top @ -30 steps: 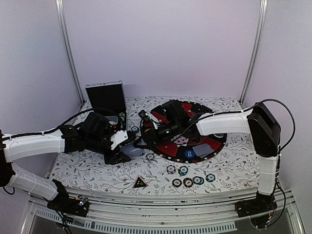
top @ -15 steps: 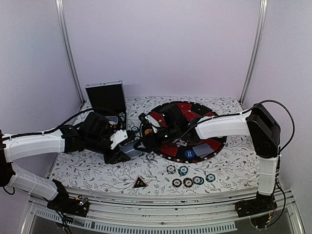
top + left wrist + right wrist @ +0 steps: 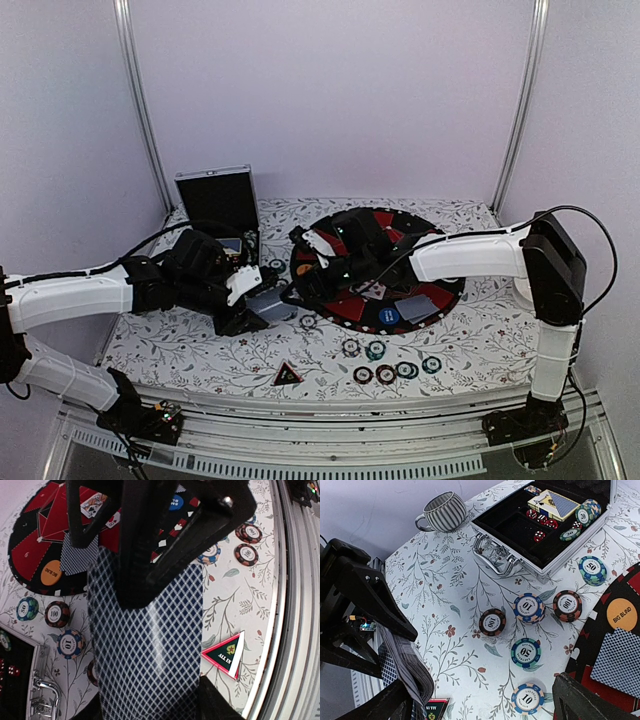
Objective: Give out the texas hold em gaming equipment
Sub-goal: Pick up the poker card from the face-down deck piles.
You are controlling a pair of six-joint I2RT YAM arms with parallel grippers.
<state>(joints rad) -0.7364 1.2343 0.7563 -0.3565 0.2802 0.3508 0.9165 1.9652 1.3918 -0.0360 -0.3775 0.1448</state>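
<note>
At the far left corner of the floral-clothed table (image 3: 180, 350) I see the silver-edged black case (image 3: 216, 198) standing open. Just in front of it, my left gripper (image 3: 258, 306) pinches a deck of diamond-backed blue playing cards (image 3: 150, 650). My right gripper (image 3: 306, 262) hangs spread wide over the left edge of the round red-and-black mat (image 3: 352, 306). Striped-edge round poker chips (image 3: 386, 374) lie along the table's near edge.

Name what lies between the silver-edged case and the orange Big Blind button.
A teal 50 chip on the floral cloth, with a brown 100 chip close beside; the right wrist view shows it.
</note>
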